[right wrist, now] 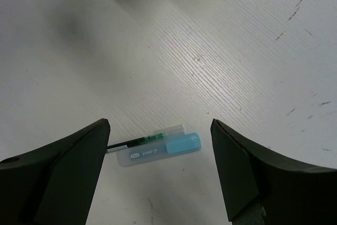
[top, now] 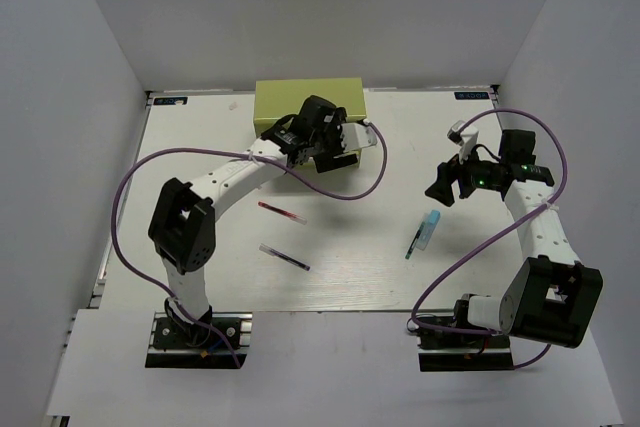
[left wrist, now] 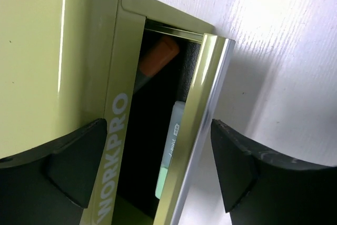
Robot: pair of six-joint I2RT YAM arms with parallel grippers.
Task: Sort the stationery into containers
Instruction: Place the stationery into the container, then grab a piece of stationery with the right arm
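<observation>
The left gripper (left wrist: 158, 146) is seen spread wide just in front of the olive-green tool chest (left wrist: 52, 51), with nothing gripped between its fingers. One drawer (left wrist: 206, 109) is found pulled partly out beside the white WORKPRO lettering. Two markers are lying in its dark hollow: the mint-green marker (left wrist: 169, 151) is tucked against the shiny drawer front, and the grey-orange marker (left wrist: 158, 59) is set further along toward the drawer's end. Over on the other side, the right gripper (right wrist: 159, 130) is held wide open above the white table (right wrist: 237, 51), and nothing is gripped there either. Straight below it, the light-blue marker (right wrist: 168, 148) and the green pen (right wrist: 139, 142) are laid side by side, touching, flat on the table. From overhead, the red pen (top: 281, 212) and the purple pen (top: 285, 257) are spotted near each other but apart, flat on the table between the chest and the left arm's base.
</observation>
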